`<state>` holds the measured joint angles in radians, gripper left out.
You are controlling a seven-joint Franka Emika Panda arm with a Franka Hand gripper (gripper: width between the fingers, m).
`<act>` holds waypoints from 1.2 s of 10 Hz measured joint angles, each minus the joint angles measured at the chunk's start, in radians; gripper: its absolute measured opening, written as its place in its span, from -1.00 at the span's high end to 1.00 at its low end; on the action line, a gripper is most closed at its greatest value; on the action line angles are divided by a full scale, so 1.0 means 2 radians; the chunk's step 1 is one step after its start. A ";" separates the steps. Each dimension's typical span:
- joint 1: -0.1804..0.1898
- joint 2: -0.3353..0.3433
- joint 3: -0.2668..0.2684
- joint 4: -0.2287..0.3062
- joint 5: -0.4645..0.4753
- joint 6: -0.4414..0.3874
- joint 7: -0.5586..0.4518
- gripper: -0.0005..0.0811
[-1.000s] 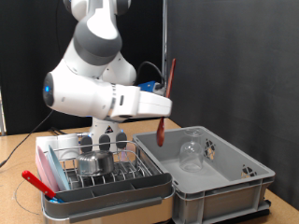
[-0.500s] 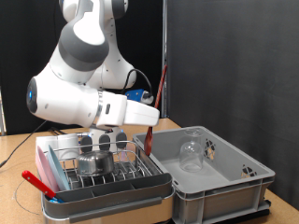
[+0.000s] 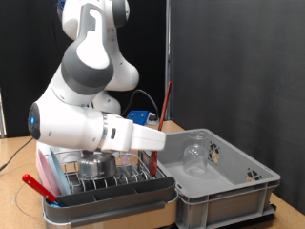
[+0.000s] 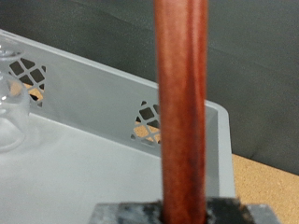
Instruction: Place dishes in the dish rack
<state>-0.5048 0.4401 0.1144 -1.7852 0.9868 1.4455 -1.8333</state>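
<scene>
My gripper (image 3: pixel 159 142) is shut on a thin red-handled utensil (image 3: pixel 165 110), held nearly upright above the gap between the dish rack (image 3: pixel 107 181) and the grey tub (image 3: pixel 224 186). In the wrist view the red handle (image 4: pixel 179 103) rises from between the dark fingers (image 4: pixel 126 214). A shiny metal cup (image 3: pixel 95 165) sits inside the silver wire rack. A clear drinking glass (image 3: pixel 195 155) stands in the tub, and its edge shows as the glass (image 4: pixel 7 103) in the wrist view.
A red tool (image 3: pixel 38 186) leans out of the rack tray at the exterior view's left. The tub's perforated wall (image 4: pixel 93 103) crosses part of the wrist view. The wooden table (image 3: pixel 14 196) ends near the bottom. A black curtain hangs behind.
The arm has swung down and toward the exterior view's left, carrying the red-handled utensil from above the tub to the rack's right side. Cup and glass have not moved.
</scene>
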 joint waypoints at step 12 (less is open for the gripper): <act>0.020 0.068 0.002 0.037 -0.013 0.027 0.000 0.32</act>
<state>-0.4642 0.5752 0.1180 -1.7106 0.9618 1.4999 -1.8339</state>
